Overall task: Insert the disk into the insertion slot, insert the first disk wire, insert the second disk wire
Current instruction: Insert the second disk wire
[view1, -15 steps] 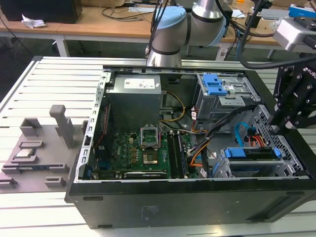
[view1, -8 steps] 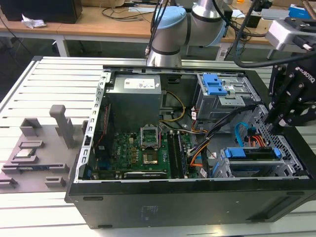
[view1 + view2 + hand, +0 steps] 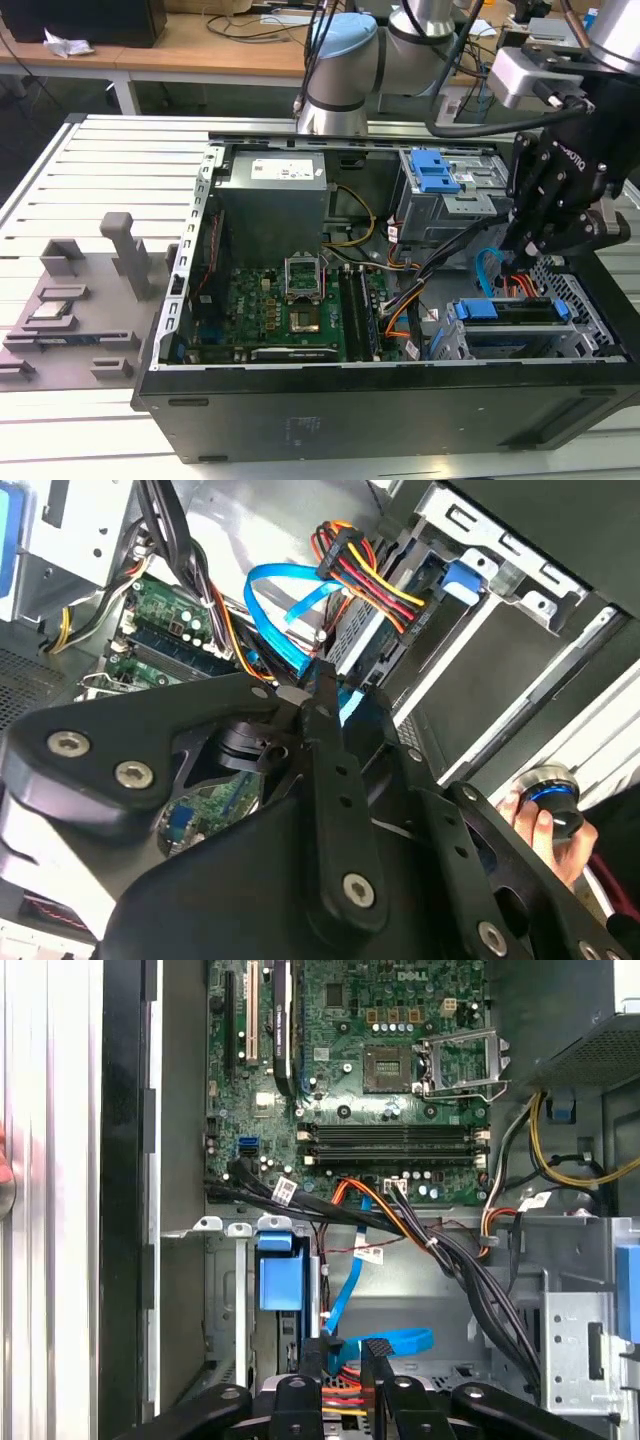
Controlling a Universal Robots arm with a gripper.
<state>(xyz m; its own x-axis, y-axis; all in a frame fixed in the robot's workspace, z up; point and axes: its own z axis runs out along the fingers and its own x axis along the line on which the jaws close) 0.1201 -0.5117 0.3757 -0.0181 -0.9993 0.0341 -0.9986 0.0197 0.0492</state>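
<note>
Hanging over the open computer case [image 3: 380,400], the black gripper [image 3: 520,262] is reaching down at roughly three o'clock of the exterior view, just above the insertion slot [image 3: 520,335]. The disk [image 3: 500,312] is sitting inside that perforated silver cage, its bright blue carrier frame showing at the cage's open end. In the first wrist view the two fingers [image 3: 312,1355] are standing nearly together around the dark plug end of the second disk wire [image 3: 385,1343], the flat light blue cable; whether they are actually pinching it I cannot tell. That cable is looping up toward twelve o'clock, to the green motherboard [image 3: 380,1060]. The first disk wire [image 3: 375,580], an orange, red and black bundle, is lying against the back of the disk, just beside the blue loop.

Crowding the approach, thick black cable bundles [image 3: 470,1270] are crossing diagonally from the motherboard toward the cage. The taller grey cage [image 3: 450,200] with its blue latch is standing close behind, at about one o'clock of the exterior view. The grey power supply [image 3: 275,205] is sitting at eleven o'clock. Outside the case, at nine o'clock, grey fixture blocks [image 3: 90,290] are resting on the slatted metal table [image 3: 100,160]. In the second wrist view, a person's hand [image 3: 545,825] is resting on a round button beyond the case edge.
</note>
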